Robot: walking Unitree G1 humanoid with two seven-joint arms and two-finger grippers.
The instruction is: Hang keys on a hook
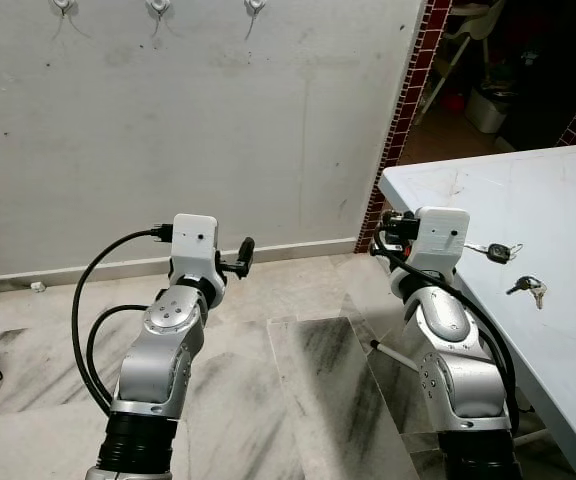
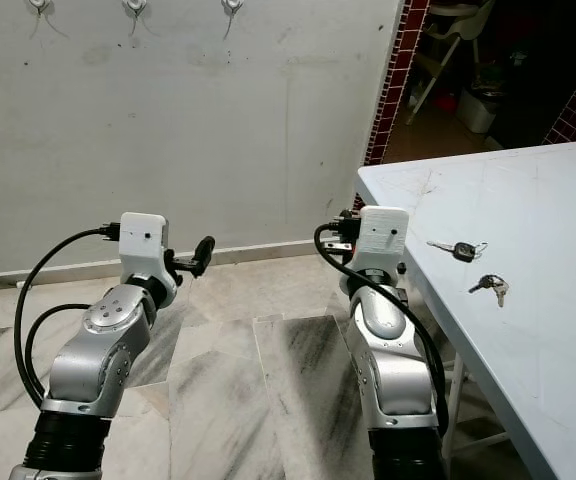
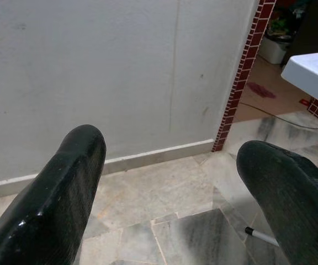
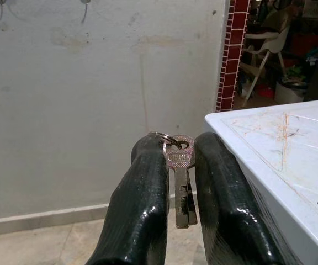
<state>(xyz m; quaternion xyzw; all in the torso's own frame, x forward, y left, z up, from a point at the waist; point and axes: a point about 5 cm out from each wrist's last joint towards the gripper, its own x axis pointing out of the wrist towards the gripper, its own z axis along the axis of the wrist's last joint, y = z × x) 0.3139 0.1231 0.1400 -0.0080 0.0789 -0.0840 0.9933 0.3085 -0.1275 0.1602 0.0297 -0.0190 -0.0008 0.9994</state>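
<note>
The right claw [image 4: 181,165] is pinching a small bunch of silver keys [image 4: 180,185] between its two black fingers — the keys are hanging blade-down from a ring, held up in front of the pale wall [image 1: 188,130], just beside the corner of the white worktop [image 1: 558,200]. The left claw [image 3: 170,182] is standing wide, its fingers well apart and holding nothing, pointing toward the wall's base and the marble floor [image 1: 298,380]. Three hooks [image 1: 157,8] are sitting in a row high on the wall, well above both arms. Two more key sets are lying on the worktop — a black-headed key [image 1: 498,252] and, near it, a smaller bunch [image 1: 530,288].
</note>
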